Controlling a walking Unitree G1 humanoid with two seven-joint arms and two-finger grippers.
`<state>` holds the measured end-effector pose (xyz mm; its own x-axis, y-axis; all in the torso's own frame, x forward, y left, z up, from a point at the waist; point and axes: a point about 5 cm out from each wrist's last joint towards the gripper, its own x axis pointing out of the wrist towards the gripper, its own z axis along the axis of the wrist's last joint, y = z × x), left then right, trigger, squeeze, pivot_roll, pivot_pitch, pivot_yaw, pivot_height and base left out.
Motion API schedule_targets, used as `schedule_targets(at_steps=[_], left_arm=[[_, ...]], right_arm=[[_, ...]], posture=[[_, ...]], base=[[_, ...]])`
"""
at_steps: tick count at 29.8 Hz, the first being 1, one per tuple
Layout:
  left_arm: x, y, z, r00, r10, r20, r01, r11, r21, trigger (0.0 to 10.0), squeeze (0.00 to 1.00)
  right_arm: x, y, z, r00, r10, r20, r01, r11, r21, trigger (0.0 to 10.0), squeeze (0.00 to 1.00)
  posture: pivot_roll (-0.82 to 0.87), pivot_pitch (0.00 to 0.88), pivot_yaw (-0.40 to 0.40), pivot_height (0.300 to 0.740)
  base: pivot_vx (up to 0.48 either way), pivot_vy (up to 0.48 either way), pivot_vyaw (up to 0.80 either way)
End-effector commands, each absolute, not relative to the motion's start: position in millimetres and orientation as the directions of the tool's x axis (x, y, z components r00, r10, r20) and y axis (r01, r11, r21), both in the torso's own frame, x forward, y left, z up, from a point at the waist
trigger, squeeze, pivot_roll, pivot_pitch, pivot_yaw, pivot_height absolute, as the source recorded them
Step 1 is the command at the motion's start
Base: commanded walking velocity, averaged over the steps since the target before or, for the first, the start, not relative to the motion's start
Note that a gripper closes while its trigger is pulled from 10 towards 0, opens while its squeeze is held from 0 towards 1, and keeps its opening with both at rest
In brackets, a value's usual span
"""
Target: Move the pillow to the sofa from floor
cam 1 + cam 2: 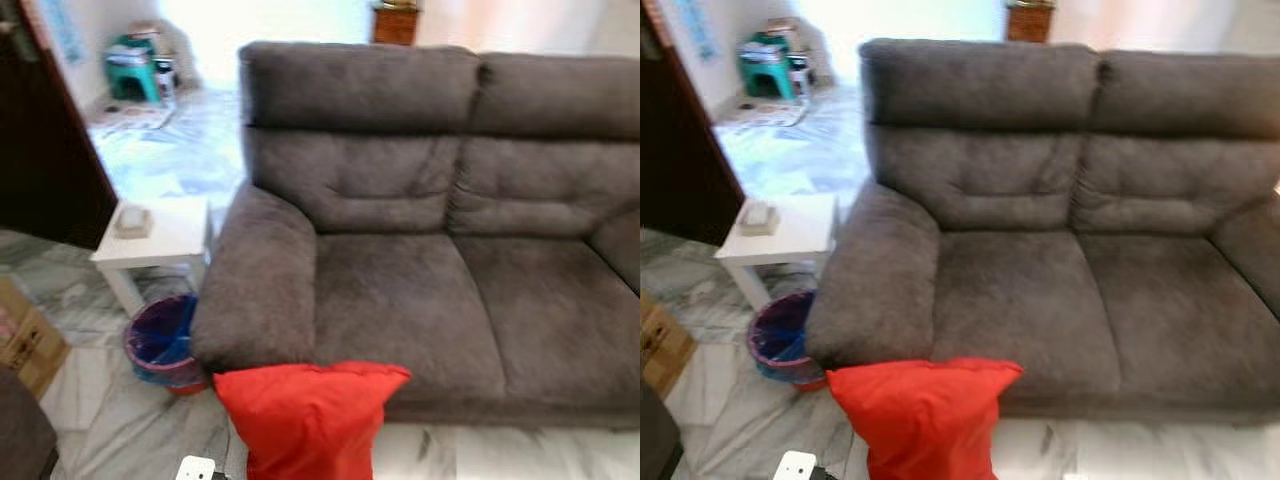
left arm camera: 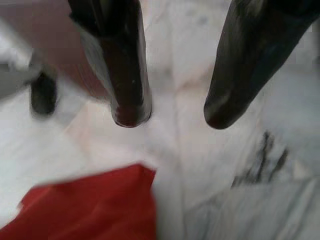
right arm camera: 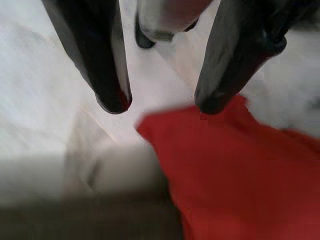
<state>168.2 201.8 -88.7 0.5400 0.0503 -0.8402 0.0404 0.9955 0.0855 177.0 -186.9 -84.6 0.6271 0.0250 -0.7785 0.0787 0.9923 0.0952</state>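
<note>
Red pillow (image 1: 305, 415) propped on the floor at bottom centre against the grey sofa (image 1: 420, 290) — both my left gripper (image 2: 172, 117) and right gripper (image 3: 160, 105) spread, empty, so I'd pinch opposite corners, then lift.

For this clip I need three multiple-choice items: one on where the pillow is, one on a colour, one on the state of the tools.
1. Where is the red fabric pillow?
A. on the sofa seat
B. on the white side table
C. on the marble floor, against the sofa's front

2. What colour is the bin beside the grey suede sofa?
A. blue
B. yellow
C. white

3. How are the two tools?
A. both shut on the pillow
B. both open, holding nothing
C. one shut on the bin

Answers:
1 C, it stands below the seat edge by the armrest.
2 A, its liner is blue.
3 B, the left tool and right tool show parted fingers over the floor.
</note>
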Motion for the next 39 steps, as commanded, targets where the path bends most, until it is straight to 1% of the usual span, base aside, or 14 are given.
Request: schedule_targets(at_steps=[1,16,18,24,36,39], left_arm=[[177.7,193.7,-85.6,0.562,0.028,-0.827,0.050,0.996,0.068,10.0,0.00],[175.6,189.9,-86.9,0.563,0.031,-0.826,0.046,0.997,0.068,10.0,0.00],[174.7,190.8,-87.2,0.561,0.032,-0.827,0.046,0.997,0.069,10.0,0.00],[174.9,193.6,-86.6,0.563,0.032,-0.826,0.061,0.995,0.080,10.0,0.00],[173.2,195.1,-87.3,0.558,0.037,-0.829,0.060,0.995,0.085,10.0,0.00],[171.0,197.4,-88.0,0.551,0.047,-0.833,0.053,0.994,0.091,10.0,0.00]], right_arm=[[164.7,-197.5,-89.0,0.595,-0.005,-0.803,0.095,0.993,0.065,10.0,0.00],[164.9,-197.2,-88.7,0.601,-0.001,-0.799,0.098,0.993,0.072,10.0,0.00],[164.6,-196.3,-88.9,0.608,-0.001,-0.794,0.125,0.988,0.094,10.0,0.00],[164.4,-196.4,-88.9,0.610,-0.008,-0.792,0.132,0.987,0.091,10.0,0.00],[163.9,-195.9,-88.7,0.624,-0.019,-0.781,0.164,0.981,0.107,10.0,0.00],[164.5,-196.3,-88.2,0.627,-0.015,-0.779,0.133,0.987,0.088,10.0,0.00]], posture=[[-0.03,0.038,-0.007,0.740],[-0.02,0.051,-0.007,0.740],[-0.02,0.052,-0.006,0.740],[-0.02,0.052,-0.005,0.740],[-0.02,0.053,-0.004,0.740],[-0.02,0.055,-0.005,0.740]], base=[[0.000,0.000,0.80],[0.000,0.000,0.80],[0.000,0.000,0.00],[0.000,0.000,0.00],[0.000,-0.363,0.00],[0.000,-0.085,0.00]])
